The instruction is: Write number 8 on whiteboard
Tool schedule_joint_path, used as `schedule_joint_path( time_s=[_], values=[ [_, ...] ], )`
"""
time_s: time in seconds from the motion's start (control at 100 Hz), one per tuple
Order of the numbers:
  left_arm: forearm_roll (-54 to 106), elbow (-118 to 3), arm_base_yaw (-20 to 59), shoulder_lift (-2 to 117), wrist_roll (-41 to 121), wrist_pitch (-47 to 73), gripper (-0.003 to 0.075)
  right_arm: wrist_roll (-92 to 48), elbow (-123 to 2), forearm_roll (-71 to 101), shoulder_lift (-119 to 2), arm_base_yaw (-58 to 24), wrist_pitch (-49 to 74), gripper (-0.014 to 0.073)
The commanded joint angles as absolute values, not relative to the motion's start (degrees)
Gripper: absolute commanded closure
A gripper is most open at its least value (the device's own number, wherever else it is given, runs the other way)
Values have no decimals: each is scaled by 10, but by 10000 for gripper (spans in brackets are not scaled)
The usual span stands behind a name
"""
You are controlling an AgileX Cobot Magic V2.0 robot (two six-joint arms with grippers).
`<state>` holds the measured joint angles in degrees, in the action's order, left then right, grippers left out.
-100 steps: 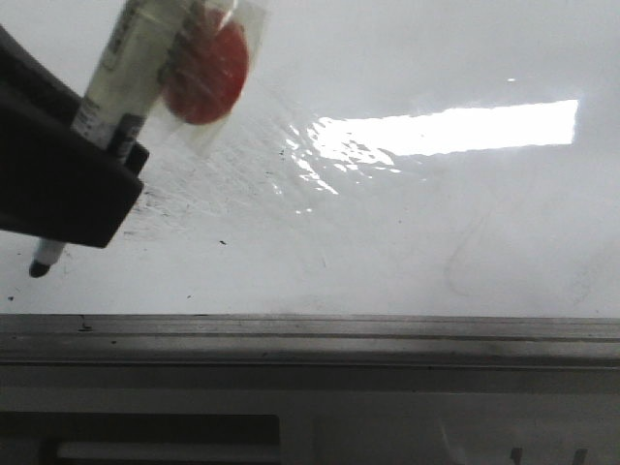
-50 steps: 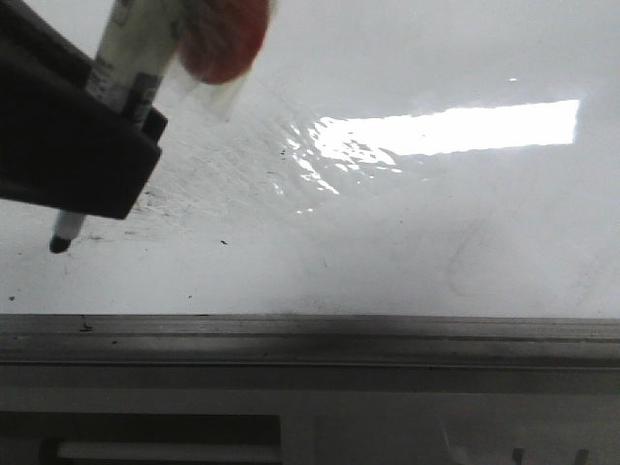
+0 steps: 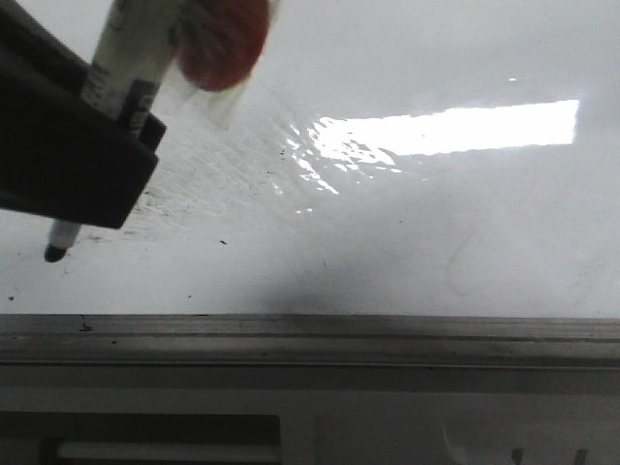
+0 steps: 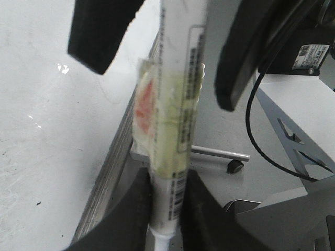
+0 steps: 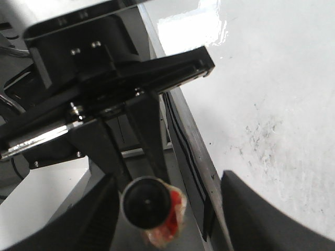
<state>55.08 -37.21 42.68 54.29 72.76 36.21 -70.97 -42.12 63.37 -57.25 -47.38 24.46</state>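
Left gripper [image 3: 68, 174] clamps marker [image 3: 121, 77] — tip on whiteboard [image 3: 407, 242].

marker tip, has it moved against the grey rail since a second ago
Yes. In the front view the marker tip sits a little higher above the grey rail and slightly further right than a second ago, though lower than half a second ago.

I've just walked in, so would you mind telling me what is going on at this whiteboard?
The left gripper is shut on a white marker with a red tag taped to it, holding it tilted with its black tip low over the near-left part of the whiteboard. No 8 shows on the board, only faint smudges and specks. The right gripper is open, holding nothing, beside the marker's end.
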Motion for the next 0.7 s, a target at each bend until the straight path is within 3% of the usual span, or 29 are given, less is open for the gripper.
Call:
schedule_joint_path(
  time_s=[0.0,0.3,0.69],
  values=[
    [579,-387,431,534,726,354,741,-716,-442,659,-575,-475,234,214],
    [579,-387,431,539,726,354,741,-716,-442,682,-595,-475,261,302],
    [579,-387,431,539,726,355,741,-716,-442,710,-619,-475,270,302]
  ],
)
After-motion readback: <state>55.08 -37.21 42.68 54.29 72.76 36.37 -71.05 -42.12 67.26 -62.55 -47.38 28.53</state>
